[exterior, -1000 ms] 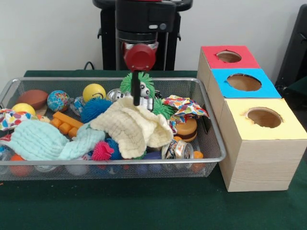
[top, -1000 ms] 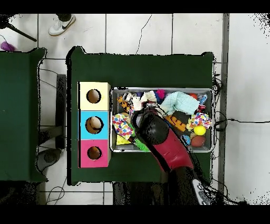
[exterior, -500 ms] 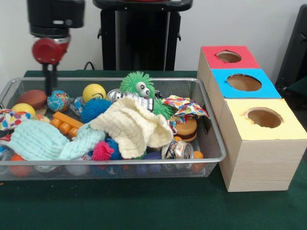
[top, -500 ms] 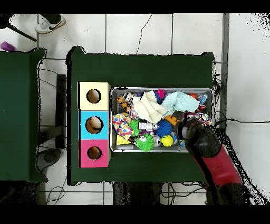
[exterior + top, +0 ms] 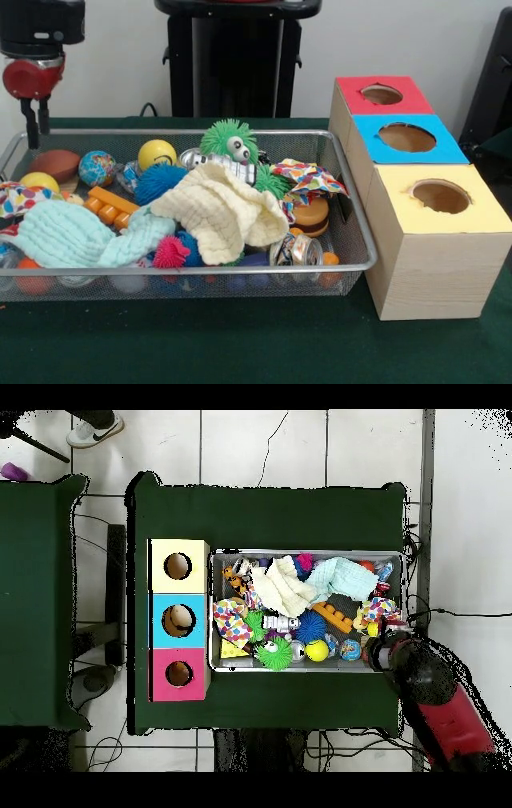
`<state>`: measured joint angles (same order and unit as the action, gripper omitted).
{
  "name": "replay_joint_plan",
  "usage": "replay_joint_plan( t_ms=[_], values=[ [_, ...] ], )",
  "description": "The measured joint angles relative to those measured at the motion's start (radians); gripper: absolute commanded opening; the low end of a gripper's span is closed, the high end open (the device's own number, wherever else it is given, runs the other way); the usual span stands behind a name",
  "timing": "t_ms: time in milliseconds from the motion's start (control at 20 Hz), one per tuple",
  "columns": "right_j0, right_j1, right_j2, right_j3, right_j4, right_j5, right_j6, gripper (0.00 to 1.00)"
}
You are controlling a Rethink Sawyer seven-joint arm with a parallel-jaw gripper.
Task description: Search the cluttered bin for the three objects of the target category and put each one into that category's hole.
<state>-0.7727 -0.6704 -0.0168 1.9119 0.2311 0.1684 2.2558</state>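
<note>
The silver wire-mesh bin (image 5: 365,240) holds a cluttered pile: a cream cloth (image 5: 220,212), a mint cloth (image 5: 68,236), a green spiky toy (image 5: 226,141), a blue spiky ball (image 5: 156,182), a yellow ball (image 5: 157,152), a globe ball (image 5: 97,168), a brown football (image 5: 56,164) and a toy burger (image 5: 310,214). My gripper (image 5: 36,132) hangs above the bin's far left corner in the front view, holding nothing. In the overhead view the red arm (image 5: 440,704) covers it at the bin's (image 5: 305,552) lower right corner.
Three wooden boxes with round holes stand beside the bin: red top (image 5: 352,100), blue top (image 5: 368,148), yellow top (image 5: 480,210). Drink cans (image 5: 296,250), a patterned cloth (image 5: 308,178) and an orange block (image 5: 112,206) also lie in the bin. The robot pedestal (image 5: 232,72) stands behind.
My gripper has swung from over the cream cloth in the bin's middle to the bin's far left corner in the front view, and come down slightly. The bin's contents have not moved.
</note>
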Motion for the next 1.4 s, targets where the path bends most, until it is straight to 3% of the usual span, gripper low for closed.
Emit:
replay_joint_plan(
  t_ms=[550,1400],
  values=[
    [0.035,0.036,0.042,0.030,0.014,-0.001,0.000,1.00],
    [-0.048,0.144,0.119,0.038,0.014,-0.003,0.000,1.00]
  ],
)
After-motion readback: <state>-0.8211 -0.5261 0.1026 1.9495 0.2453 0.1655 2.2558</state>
